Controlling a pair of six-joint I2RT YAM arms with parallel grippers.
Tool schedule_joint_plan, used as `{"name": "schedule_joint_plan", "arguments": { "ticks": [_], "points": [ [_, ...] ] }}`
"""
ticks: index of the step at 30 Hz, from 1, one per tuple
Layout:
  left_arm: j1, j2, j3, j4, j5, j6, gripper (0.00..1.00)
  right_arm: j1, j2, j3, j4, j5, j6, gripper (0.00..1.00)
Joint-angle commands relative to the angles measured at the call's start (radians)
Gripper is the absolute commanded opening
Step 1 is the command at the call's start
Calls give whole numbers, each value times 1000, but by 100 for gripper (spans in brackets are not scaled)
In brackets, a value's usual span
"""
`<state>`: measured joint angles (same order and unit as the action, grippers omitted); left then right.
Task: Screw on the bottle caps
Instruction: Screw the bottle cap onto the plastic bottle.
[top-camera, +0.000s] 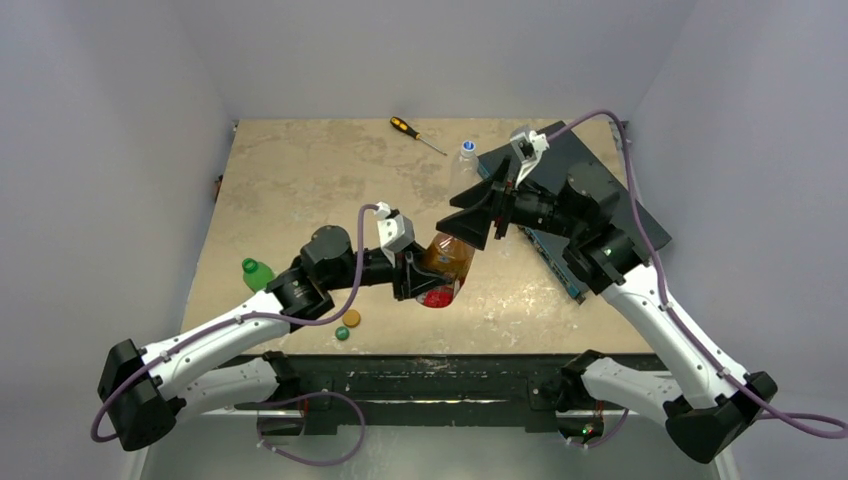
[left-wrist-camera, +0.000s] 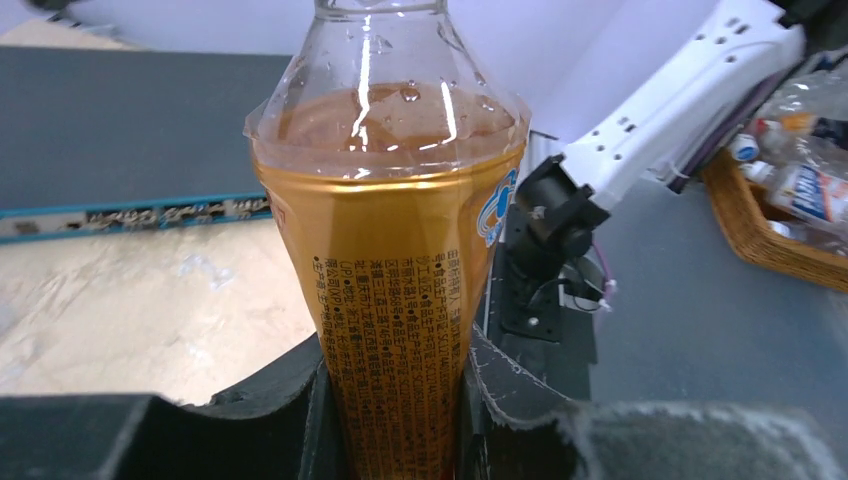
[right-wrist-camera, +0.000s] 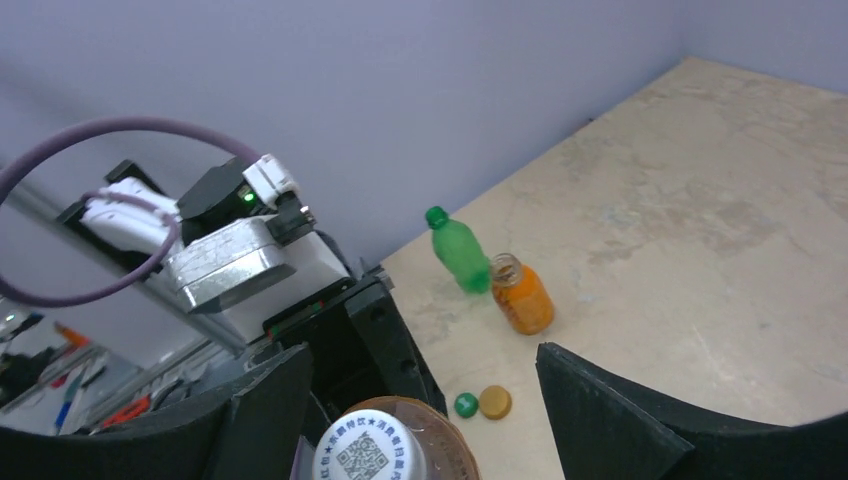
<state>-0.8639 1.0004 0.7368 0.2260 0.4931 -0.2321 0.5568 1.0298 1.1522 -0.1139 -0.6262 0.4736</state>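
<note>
My left gripper (top-camera: 425, 275) is shut on an amber-orange bottle (top-camera: 447, 258) and holds it tilted above the table. In the left wrist view the bottle (left-wrist-camera: 390, 250) sits squeezed between both pads (left-wrist-camera: 300, 410), its top cut off by the frame. A white cap (right-wrist-camera: 370, 447) with a printed code sits on its neck. My right gripper (right-wrist-camera: 418, 365) is open wide around and just above that cap, not touching it; it also shows in the top view (top-camera: 470, 212). A loose green cap (right-wrist-camera: 465, 404) and orange cap (right-wrist-camera: 494, 401) lie on the table.
A capped green bottle (right-wrist-camera: 455, 250) and a small uncapped orange bottle (right-wrist-camera: 520, 297) stand at the left. A clear bottle with a blue cap (top-camera: 467, 153) and a screwdriver (top-camera: 415, 133) lie at the back. A dark board (top-camera: 590, 190) sits under my right arm.
</note>
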Motion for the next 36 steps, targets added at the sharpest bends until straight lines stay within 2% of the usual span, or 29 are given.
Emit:
{"name": "schedule_joint_plan", "arguments": {
  "ticks": [1,5,12,23,29,36],
  "points": [
    [10,-20,-26,165,152,-80,0,-4,-27,-49,271,-194,67,83],
    [15,-11,-49,219,165,-115,0,-4,-49,-85,356,-220,121,78],
    [21,14,-61,291,172,-158,0,-4,-71,-108,380,-206,151,70],
    [24,25,-66,320,176,-173,0,-5,-61,-82,270,-136,80,71],
    [32,37,-73,349,171,-197,0,-1,-60,-87,256,-144,66,60],
    [37,54,-80,374,164,-218,0,-1,-70,-84,219,-112,49,36]
  ]
}}
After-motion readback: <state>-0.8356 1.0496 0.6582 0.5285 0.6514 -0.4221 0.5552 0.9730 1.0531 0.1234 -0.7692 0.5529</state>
